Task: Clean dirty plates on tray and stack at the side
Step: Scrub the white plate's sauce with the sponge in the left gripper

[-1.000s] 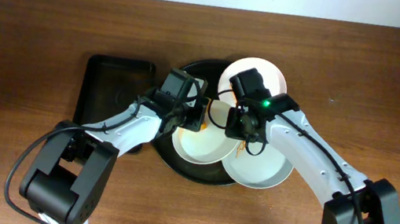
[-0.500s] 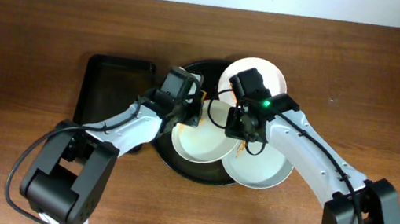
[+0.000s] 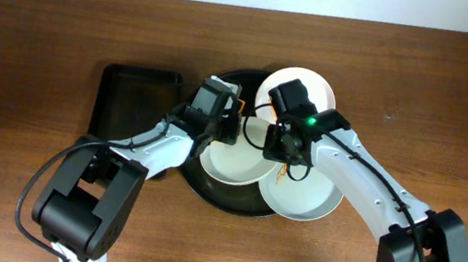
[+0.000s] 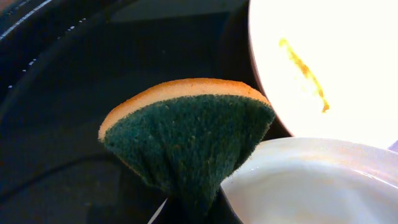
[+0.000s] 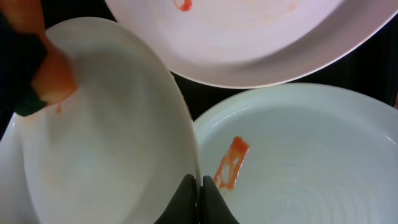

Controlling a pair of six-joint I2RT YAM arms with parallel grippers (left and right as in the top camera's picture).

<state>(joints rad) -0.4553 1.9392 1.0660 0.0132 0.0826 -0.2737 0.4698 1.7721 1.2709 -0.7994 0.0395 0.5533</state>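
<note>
Mid-scrub over the tray (image 3: 206, 192), with no stacking done yet.
Clamps the right gripper (image 5: 198, 190) fully closed on the thin rim of the middle plate (image 5: 112, 124), tilting it up; pinches a fan-folded sponge (image 4: 186, 134), coarse green scourer backed with orange foam, in the left gripper (image 3: 222, 118) against that plate. Keeps all three plates (image 5: 311, 162), round, shallow and glossy white, overlapping on the glossy black tray, orange smears showing; judging by these, leaves most cleaning and all stacking to do.

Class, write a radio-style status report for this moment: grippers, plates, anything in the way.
Left gripper shut on sponge by middle plate. Right gripper shut on that plate's rim. Three plates on tray, orange smears showing. Nothing blocking seen.
</note>
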